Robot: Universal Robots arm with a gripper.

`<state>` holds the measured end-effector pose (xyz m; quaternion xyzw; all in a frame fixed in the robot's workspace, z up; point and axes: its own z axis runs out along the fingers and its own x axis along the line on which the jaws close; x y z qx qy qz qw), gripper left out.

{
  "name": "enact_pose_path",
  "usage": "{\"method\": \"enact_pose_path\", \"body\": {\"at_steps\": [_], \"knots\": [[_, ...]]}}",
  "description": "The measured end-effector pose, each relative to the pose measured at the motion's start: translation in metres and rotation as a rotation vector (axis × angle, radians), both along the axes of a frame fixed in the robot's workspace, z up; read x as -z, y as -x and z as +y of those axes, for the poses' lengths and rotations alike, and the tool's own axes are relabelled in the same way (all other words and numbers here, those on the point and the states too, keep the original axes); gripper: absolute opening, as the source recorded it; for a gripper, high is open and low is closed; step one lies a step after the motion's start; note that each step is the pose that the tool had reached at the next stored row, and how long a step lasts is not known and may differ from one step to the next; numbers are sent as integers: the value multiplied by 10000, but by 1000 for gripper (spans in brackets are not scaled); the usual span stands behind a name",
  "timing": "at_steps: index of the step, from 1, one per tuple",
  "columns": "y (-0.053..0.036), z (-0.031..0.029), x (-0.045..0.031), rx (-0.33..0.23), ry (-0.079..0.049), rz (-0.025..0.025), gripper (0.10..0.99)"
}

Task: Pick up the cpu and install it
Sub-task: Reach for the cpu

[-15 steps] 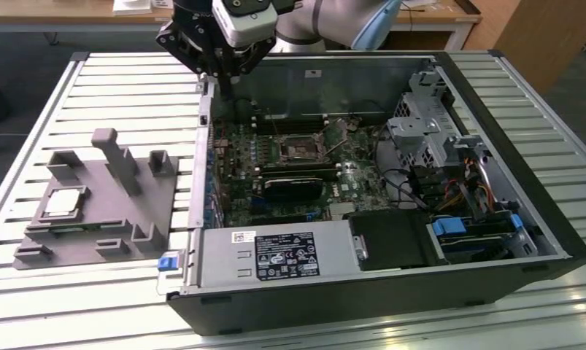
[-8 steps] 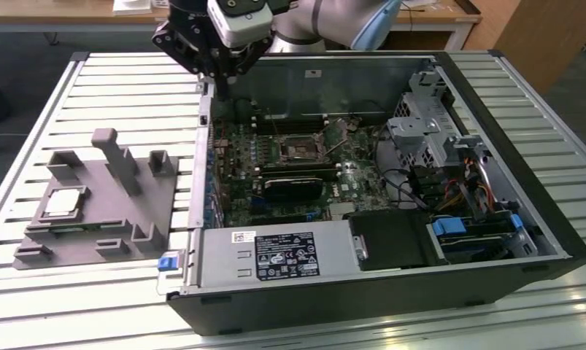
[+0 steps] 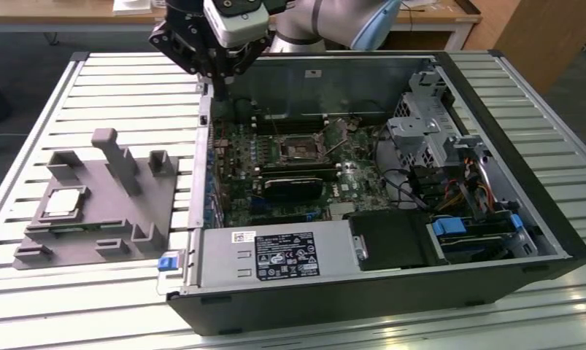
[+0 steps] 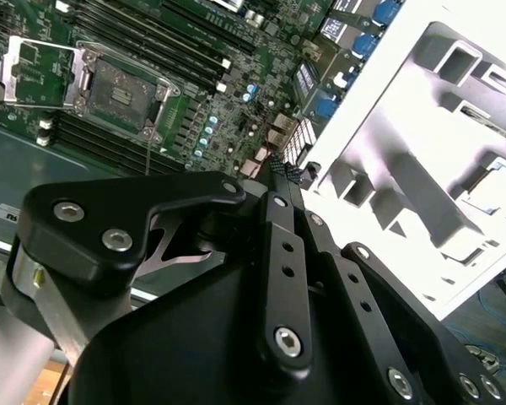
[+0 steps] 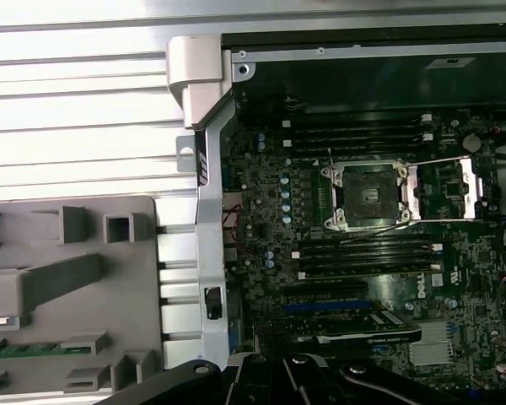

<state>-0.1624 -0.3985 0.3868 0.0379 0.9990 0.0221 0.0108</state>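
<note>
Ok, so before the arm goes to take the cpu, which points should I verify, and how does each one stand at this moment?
1. The cpu lies flat on the grey fixture: ok.
2. Gripper carries nothing: ok.
3. Fingers open for a grasp: not ok, they look closed together.
4. Gripper above the cpu: not ok; it hangs over the edge of the computer case, well apart from the fixture.
5. Socket ready: ok, its load plate is flipped open and no chip sits inside.
6. Socket contacts clean and undamaged: cannot tell.
</note>
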Motion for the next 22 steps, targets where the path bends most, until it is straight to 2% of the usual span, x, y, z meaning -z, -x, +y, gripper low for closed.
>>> {"method": "enact_pose_path", "body": {"at_steps": [22], "knots": [[71, 0, 2, 1, -1, -1, 106]]}}
